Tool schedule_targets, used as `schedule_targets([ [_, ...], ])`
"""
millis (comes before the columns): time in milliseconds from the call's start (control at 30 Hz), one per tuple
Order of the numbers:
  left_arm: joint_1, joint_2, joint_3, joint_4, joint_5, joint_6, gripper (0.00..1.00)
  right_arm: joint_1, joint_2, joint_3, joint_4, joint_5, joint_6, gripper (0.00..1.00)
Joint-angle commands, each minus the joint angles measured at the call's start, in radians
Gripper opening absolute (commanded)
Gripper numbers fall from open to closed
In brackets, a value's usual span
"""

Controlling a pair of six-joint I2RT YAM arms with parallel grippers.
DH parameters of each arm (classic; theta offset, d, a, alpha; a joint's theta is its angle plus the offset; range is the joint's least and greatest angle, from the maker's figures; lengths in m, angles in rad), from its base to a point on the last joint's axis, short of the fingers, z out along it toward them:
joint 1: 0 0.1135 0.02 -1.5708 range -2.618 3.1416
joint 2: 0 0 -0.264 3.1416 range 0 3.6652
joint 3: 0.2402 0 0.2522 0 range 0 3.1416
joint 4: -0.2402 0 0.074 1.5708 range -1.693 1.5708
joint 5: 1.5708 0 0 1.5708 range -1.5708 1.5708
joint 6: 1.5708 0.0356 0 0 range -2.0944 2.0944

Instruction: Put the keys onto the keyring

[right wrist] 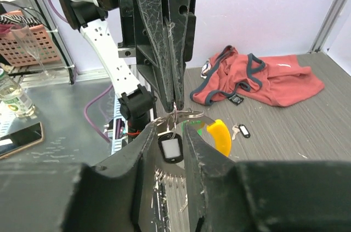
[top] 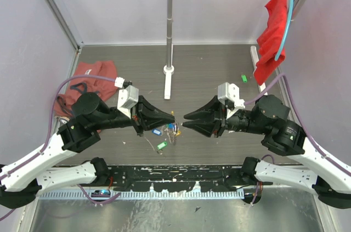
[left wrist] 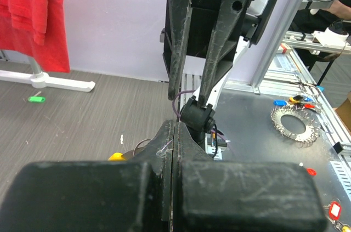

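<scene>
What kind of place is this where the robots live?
Probably a robot lab's test booth: a left arm and right arm bolted to a table, plain walls on metal framing, a cluttered workbench alongside.

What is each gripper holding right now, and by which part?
Left gripper pinches the keyring by its silvery wire. Right gripper holds nothing: its jaws stand apart just short of the black-tagged key.

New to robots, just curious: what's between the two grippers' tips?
The keyring, pinched by the left gripper, a black-tagged key hanging from it; the right wrist view shows it.
</scene>
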Motion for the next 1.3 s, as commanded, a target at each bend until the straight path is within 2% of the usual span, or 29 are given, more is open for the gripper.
schedule_targets([
  [0,0.001,-0.015,0.004,0.091,0.041,-0.030,0.00,0.004,0.023,0.006,0.101,-0.044,-0.033,0.30],
  [300,0.001,-0.010,0.002,0.116,0.057,-0.046,0.00,0.004,0.059,0.010,0.118,-0.117,-0.030,0.30],
  [533,0.001,-0.010,0.000,0.122,0.060,-0.052,0.00,0.004,0.072,0.010,0.121,-0.125,-0.027,0.22],
  [900,0.000,-0.012,-0.008,0.133,0.062,-0.056,0.00,0.005,0.081,0.005,0.139,-0.130,-0.016,0.17],
  [1000,0.001,-0.012,-0.011,0.135,0.062,-0.056,0.00,0.005,0.081,-0.001,0.155,-0.130,-0.009,0.13],
  [1100,0.000,-0.014,-0.012,0.134,0.061,-0.056,0.00,0.004,0.081,-0.005,0.163,-0.132,-0.004,0.02],
  [1267,0.001,-0.016,-0.006,0.110,0.051,-0.055,0.03,0.005,0.078,0.026,0.093,-0.099,-0.025,0.01],
])
